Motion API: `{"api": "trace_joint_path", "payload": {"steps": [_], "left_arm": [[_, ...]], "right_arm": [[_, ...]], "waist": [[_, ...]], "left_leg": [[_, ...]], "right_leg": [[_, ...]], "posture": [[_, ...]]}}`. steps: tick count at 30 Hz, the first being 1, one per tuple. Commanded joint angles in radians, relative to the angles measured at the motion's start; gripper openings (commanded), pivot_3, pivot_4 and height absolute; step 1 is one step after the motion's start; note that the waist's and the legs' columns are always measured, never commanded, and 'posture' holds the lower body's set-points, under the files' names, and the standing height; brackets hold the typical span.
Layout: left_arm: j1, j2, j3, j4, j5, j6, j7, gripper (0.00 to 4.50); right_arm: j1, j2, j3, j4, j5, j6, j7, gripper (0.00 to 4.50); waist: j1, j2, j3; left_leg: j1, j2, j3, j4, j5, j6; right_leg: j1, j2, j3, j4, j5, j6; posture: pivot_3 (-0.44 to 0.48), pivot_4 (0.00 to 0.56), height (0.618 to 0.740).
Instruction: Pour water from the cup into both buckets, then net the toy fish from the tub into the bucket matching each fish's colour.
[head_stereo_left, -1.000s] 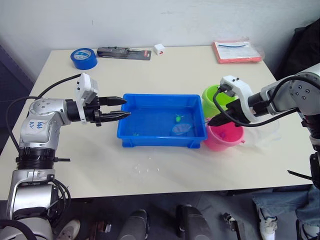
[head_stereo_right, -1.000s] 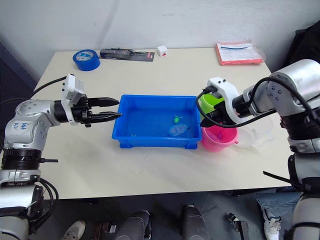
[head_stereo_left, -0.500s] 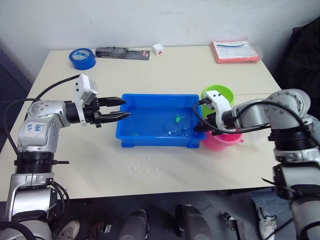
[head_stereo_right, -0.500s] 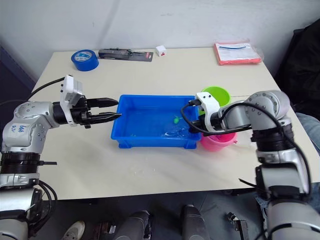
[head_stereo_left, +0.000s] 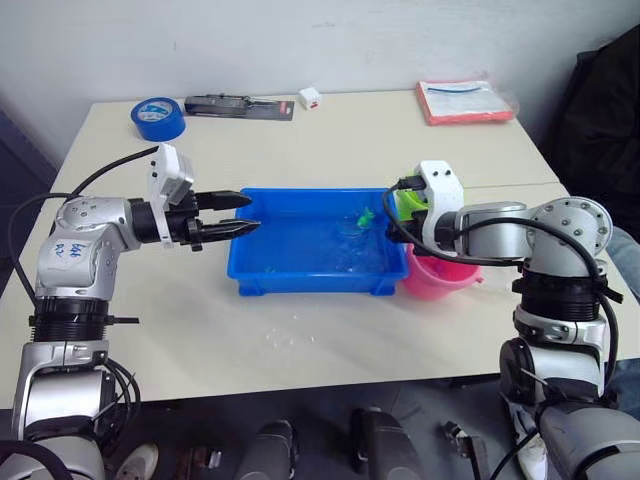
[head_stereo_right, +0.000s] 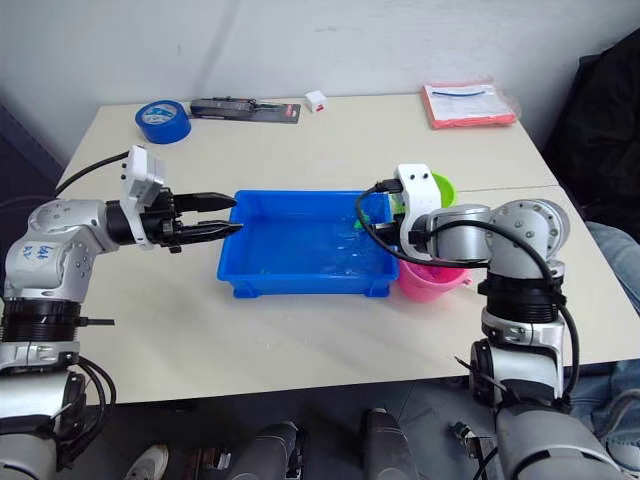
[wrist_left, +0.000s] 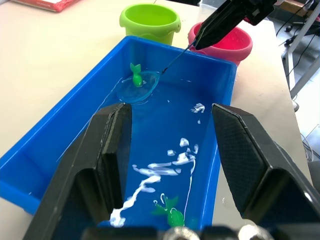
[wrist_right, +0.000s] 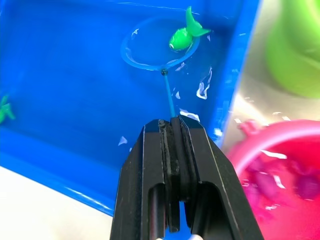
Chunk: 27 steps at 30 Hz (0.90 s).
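Right tool (wrist_right: 172, 150) clenched on net (wrist_right: 159, 49) handle, hoop over tub (head_stereo_left: 290, 275) water with green fish (wrist_right: 183, 34) lying in it. Left tool (head_stereo_left: 240, 211) released, fingers spread at tub's left end. Second green fish (wrist_left: 171, 214) in tub. Green bucket (wrist_left: 150, 21), pink bucket (wrist_left: 234, 44) just beside tub's right end on counter (head_stereo_left: 350, 140).

My right gripper (wrist_right: 175, 127) is clamped on the net (wrist_right: 161, 49) handle, fingers pressed together around the thin stick. Hoop sits over the blue tub (wrist_right: 75, 100), with a green fish (wrist_right: 184, 34) inside the hoop at its rim. Another green fish (wrist_right: 4, 111) at the tub's left end. Pink bucket (wrist_right: 280, 175) and green bucket (wrist_right: 295, 45) just outside the tub wall.
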Motion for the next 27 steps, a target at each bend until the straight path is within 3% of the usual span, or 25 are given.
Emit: {"api": "trace_joint_path", "payload": {"steps": [1,7,15,20,27], "left_arm": [[-0.028,0.007,0.002,-0.002,0.002,-0.019,-0.007,2.79],[-0.041,-0.001,-0.008,0.015,0.003,-0.03,-0.009,2.79],[-0.054,0.01,-0.013,0.043,0.005,-0.042,-0.026,2.79],[-0.068,0.014,-0.017,0.068,0.014,-0.053,-0.041,2.79],[-0.092,0.011,-0.021,0.096,0.027,-0.064,-0.058,2.79]], "right_arm": [[0.006,-0.028,-0.024,-0.06,0.048,0.005,-0.017,0.8],[0.068,-0.053,-0.011,-0.176,-0.002,0.005,0.024,0.8],[0.244,-0.161,0.014,-0.417,-0.077,-0.155,0.279,0.8],[0.32,-0.19,-0.025,-0.457,-0.106,-0.268,0.416,0.8],[0.356,-0.179,-0.055,-0.476,-0.109,-0.332,0.487,0.8]], "waist": [[0.0,0.0,0.0],[0.0,0.0,0.0],[0.004,0.0,0.0],[0.003,0.0,0.0],[0.004,0.0,0.0]], "left_leg": [[0.0,0.0,0.0,0.0,0.0,0.0],[0.0,0.0,0.0,-0.001,0.0,0.0],[0.0,-0.001,0.0,-0.001,0.0,0.001],[0.0,0.0,0.0,-0.001,0.0,0.001],[0.0,0.0,0.0,-0.001,0.0,0.001]], "right_leg": [[0.0,0.0,0.0,0.0,0.0,0.0],[0.0,0.0,0.0,0.0,0.0,0.0],[0.0,0.0,0.001,-0.001,0.0,0.0],[0.0,0.0,0.001,-0.001,0.0,0.0],[0.0,0.0,0.001,-0.001,0.0,0.0]], "posture": [[0.0,0.15,0.737],[0.0,0.15,0.737],[0.0,0.15,0.737],[0.0,0.15,0.737],[0.0,0.15,0.737]]}}
